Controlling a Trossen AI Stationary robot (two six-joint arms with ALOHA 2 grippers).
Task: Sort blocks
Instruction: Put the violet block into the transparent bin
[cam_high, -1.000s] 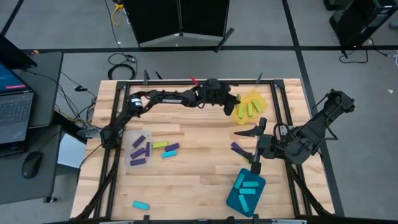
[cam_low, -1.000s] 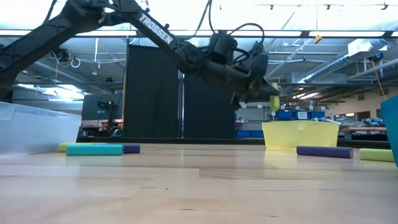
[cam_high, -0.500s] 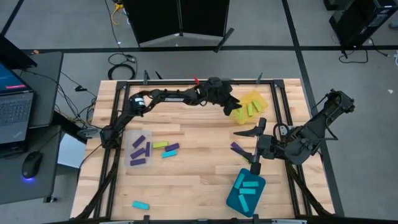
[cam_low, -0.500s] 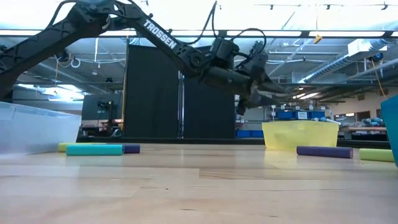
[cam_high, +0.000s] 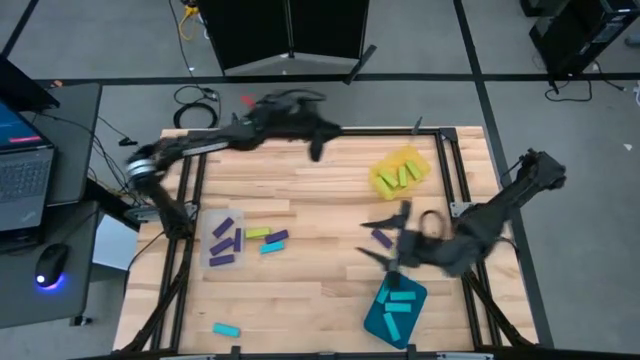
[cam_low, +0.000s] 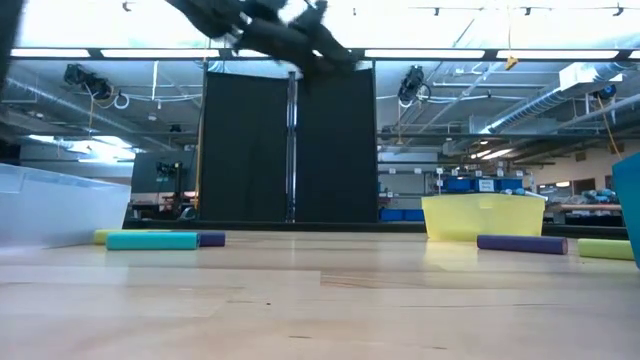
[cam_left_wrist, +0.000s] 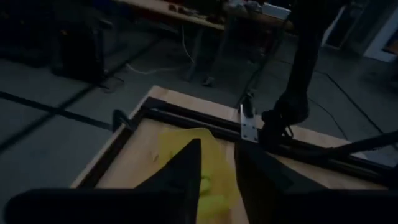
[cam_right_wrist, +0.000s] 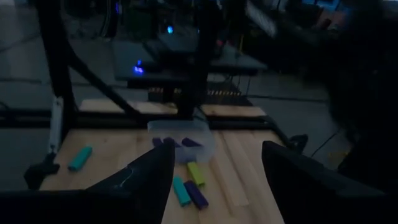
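The left end effector (cam_high: 315, 143) hangs high over the desk's (cam_high: 320, 290) rim at about 12 o'clock, its arm stretched out from the 10 o'clock corner. In the left wrist view its fingers (cam_left_wrist: 185, 169) stand only narrowly parted with nothing between them. It does well to draw back, clear of the other arm's path. At 9 o'clock the clear tray (cam_high: 212, 240) holds purple blocks (cam_high: 226, 226). Just beside it, towards the centre, a yellow-green block (cam_high: 258, 232), a cyan block (cam_high: 270, 247) and a purple one (cam_high: 279, 238) lie loose. Another cyan block (cam_high: 225, 329) sits alone at 7 o'clock. The yellow tray (cam_high: 382, 180) at 1 o'clock carries yellow-green blocks (cam_high: 405, 174), and the teal tray (cam_high: 378, 318) at 5 o'clock carries cyan ones (cam_high: 400, 308). The step in hand looks to be the right arm's pick of the loose purple block (cam_high: 381, 238) at 4 o'clock. The right end effector (cam_high: 388, 246) hovers over that block, fingers spread wide and empty, with the arm folded in high from the desk's 3 o'clock edge. To do it well, the fingers should be turned to straddle the bar across its narrow width. The descent should be straight, closing only once both pads flank it. The bar lies near the teal tray, so the approach should keep clear of that rim. Purple likely belongs in the clear tray, a long carry across the desk towards 9 o'clock.
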